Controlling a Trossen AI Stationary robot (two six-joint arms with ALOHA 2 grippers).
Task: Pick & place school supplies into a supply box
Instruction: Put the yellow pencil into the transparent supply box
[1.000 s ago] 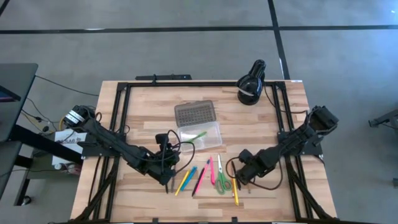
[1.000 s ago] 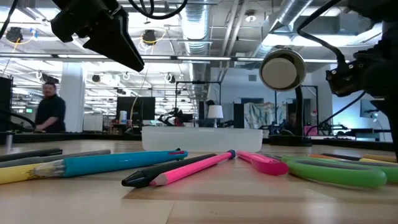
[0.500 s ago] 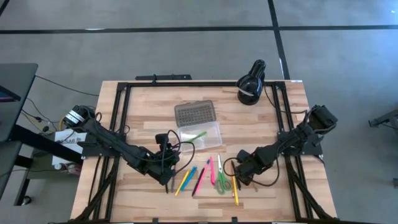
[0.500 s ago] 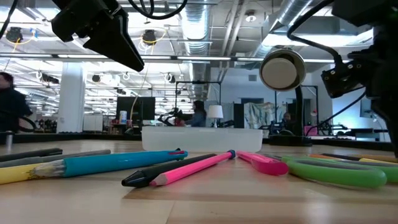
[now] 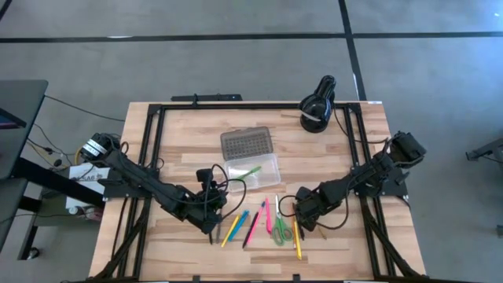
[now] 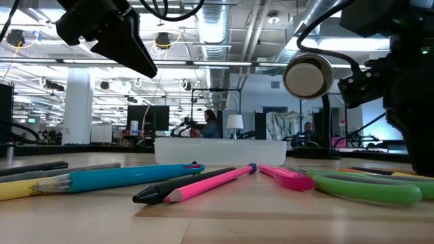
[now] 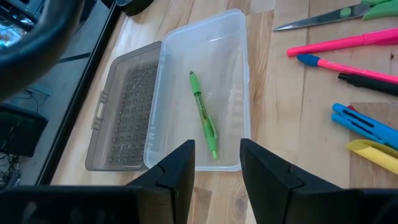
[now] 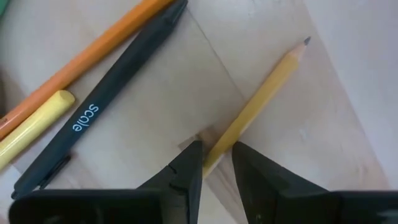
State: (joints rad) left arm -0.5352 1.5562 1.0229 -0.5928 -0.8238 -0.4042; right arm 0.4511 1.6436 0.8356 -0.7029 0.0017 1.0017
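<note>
One word is legible on the table: "scale", in pale blue letters along a black pen (image 8: 99, 115) lying beside an orange pencil (image 8: 87, 59) and a yellow pen (image 8: 34, 121) in the right wrist view. The right gripper (image 8: 216, 163) sits low over the wood with a yellow pencil (image 8: 258, 102) between its fingertips, its blunt end in the narrow gap; the fingers stand close on either side, though whether they actually pinch it cannot be told from this angle. Compared with a second ago, the right arm has slid inward toward the row of supplies, its gripper (image 5: 308, 214) now just beside the green scissors (image 5: 280, 228), and it looms larger at the edge of the low view. The left gripper (image 5: 209, 222) has not moved; it hovers near the row's other end, fingers (image 7: 180, 171) spread and empty. The clear box (image 7: 230, 50) lies open, lid (image 7: 124, 112) folded flat beside it, holding a single green pen (image 7: 203, 115). The remaining pens and pencils lie on the table near the box.
</note>
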